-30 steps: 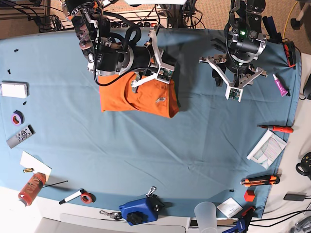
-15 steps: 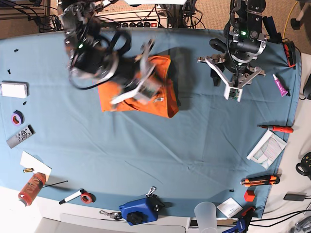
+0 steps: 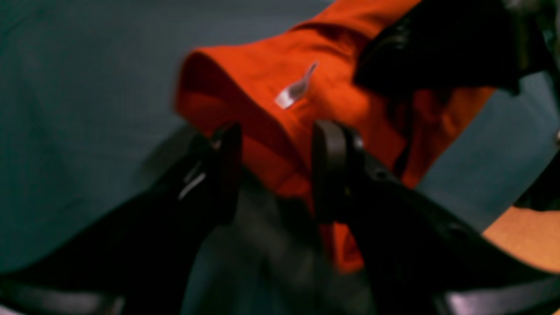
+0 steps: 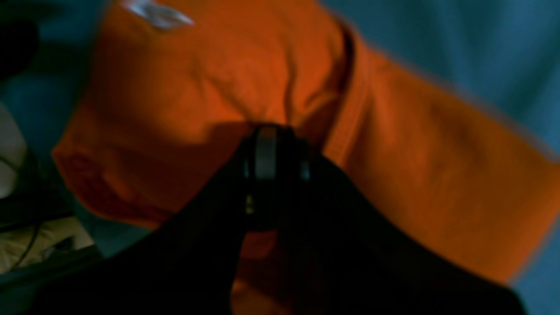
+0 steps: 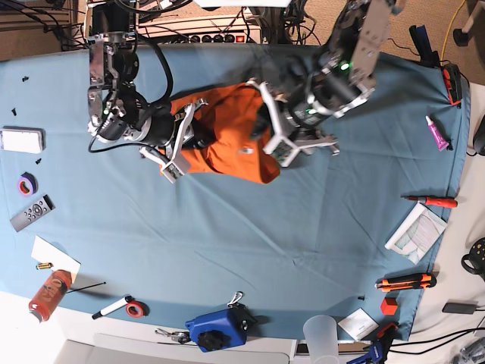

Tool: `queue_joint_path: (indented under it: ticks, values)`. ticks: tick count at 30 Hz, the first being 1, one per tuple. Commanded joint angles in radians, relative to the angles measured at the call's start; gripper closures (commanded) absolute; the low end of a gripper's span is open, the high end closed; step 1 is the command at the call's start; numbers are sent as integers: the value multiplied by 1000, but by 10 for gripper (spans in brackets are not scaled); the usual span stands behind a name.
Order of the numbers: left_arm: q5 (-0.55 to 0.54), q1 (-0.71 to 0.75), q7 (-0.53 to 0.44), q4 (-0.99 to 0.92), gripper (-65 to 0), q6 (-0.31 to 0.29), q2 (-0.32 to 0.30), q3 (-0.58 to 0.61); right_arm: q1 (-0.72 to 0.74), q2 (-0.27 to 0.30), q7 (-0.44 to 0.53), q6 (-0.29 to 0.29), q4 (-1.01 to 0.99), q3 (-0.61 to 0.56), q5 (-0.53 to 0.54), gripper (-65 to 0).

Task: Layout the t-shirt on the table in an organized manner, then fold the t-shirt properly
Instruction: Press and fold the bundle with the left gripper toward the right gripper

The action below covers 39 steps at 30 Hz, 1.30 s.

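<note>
T-shirt (image 5: 227,140) bunched on table (image 5: 227,227), toward far edge. My right gripper (image 4: 276,168) shut above t-shirt's fabric. My left gripper (image 3: 273,168) jaws apart over t-shirt's edge, nothing clamped. White label (image 3: 294,89) faces up.

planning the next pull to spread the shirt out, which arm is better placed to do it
Right, probably. The right gripper looks shut and empty above the middle of the t-shirt, but lower than the left. The left gripper is open over the t-shirt's edge, holding nothing.
</note>
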Motion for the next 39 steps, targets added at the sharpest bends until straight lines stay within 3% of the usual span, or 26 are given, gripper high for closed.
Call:
queue_joint_path:
  ticks: [1,8,12,15,17,20,25,30,33,35,38,39]
  values:
    - [-10,-19,-19,3,-244,0,19,16,13,6,0,3,-11,1,-3,-58]
    - [41,-29,-30,-51,-244,-3,76,93,37,6,-3,2,-35,3,9,-58]
    - [78,-53,-34,-214,-244,6,76,92,85,6,-41,2,-25,4,73,-58]
    - [124,-90,-19,-341,-244,91,76,92,110,6,-45,3,11,4,72,-58]
    - [149,-113,41,-357,-244,152,76,92,116,6,-44,3,45,4,71,-58]
    - [124,-138,126,-304,-244,170,76,92,118,6,-44,3,105,26,68,-58]
    - [80,-128,167,-108,-245,172,82,92,119,6,-31,3,154,146,66,-58]
    - [232,-74,121,-17,-245,274,142,92,117,7,-47,2,154,294,11,-58]
    - [330,-61,121,-17,-248,294,162,93,117,7,-81,3,154,356,5,-58]
    - [353,-61,121,-17,-306,307,162,93,114,8,-92,3,154,385,5,-58]
    - [336,-46,79,-21,-420,394,167,92,110,12,-93,3,154,405,-20,-58]
    - [312,-33,46,-28,-443,450,173,92,110,12,-94,3,154,405,-37,-58]
